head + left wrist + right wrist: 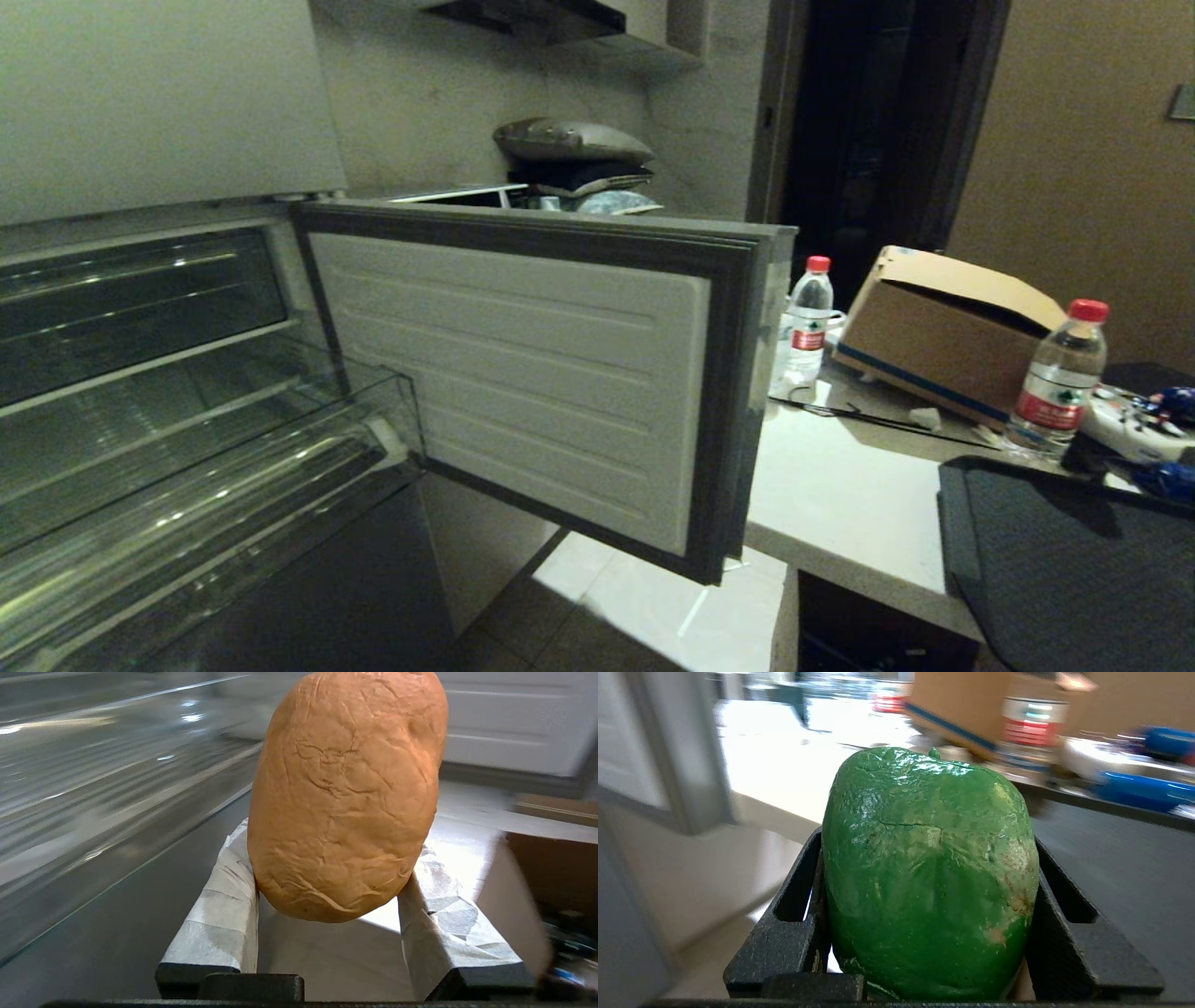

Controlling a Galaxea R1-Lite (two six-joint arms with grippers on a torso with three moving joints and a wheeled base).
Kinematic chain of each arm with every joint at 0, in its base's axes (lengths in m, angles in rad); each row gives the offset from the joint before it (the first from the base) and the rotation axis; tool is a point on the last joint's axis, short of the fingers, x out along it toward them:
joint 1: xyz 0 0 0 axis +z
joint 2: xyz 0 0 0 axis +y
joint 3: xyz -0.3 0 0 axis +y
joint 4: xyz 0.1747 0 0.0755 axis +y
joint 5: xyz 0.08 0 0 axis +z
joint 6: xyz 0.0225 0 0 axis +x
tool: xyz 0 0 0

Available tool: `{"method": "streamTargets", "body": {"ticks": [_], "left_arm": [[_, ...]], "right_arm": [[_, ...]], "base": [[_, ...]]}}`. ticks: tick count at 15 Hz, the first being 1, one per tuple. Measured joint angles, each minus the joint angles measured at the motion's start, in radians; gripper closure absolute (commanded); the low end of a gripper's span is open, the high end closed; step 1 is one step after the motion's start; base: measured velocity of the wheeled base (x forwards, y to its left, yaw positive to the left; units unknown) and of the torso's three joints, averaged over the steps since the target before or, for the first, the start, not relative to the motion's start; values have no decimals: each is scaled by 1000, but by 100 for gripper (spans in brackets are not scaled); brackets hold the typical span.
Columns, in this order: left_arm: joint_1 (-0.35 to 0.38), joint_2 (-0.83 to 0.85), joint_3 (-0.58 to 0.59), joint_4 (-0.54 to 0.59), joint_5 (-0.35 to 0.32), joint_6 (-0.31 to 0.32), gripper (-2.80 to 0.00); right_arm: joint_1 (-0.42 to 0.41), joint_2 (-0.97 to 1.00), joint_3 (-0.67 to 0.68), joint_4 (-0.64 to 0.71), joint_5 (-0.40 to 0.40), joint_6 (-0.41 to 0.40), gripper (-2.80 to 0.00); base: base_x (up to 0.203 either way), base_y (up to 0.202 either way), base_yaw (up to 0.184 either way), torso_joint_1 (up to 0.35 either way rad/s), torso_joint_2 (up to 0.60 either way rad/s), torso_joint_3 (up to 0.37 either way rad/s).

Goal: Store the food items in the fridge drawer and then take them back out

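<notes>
Storing step judged pending: tan item [343, 798] clamped in left pincer [327, 896], green item [929, 877] in right pincer [924, 905]; lowering into fridge drawer [187, 495] required.

Tan-brown food item [343, 798]: rounded, elongated, with cracked, wrinkled skin, standing on end and clamped between two white-taped fingers [219, 905] of the left gripper [327, 896], clear of any surface. Dark green food item [929, 872]: glossy, lumpy, bell-pepper-like (small stem nub on top, pale scuffs on one flank), upright and wedged between black fingers [794, 924] of the right gripper [924, 933]. Fridge drawer [233, 485]: transparent, ribbed, pulled out at near left below the open door, holding neither item.
</notes>
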Motion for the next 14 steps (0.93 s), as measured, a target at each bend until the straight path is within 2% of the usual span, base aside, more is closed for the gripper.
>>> {"method": "streamTargets", "body": {"ticks": [14], "left_arm": [[0, 0, 0, 0, 0, 0, 0]], "right_arm": [[0, 0, 0, 0, -1, 10, 0]], "base": [[0, -9, 176, 2, 3, 3]]}}
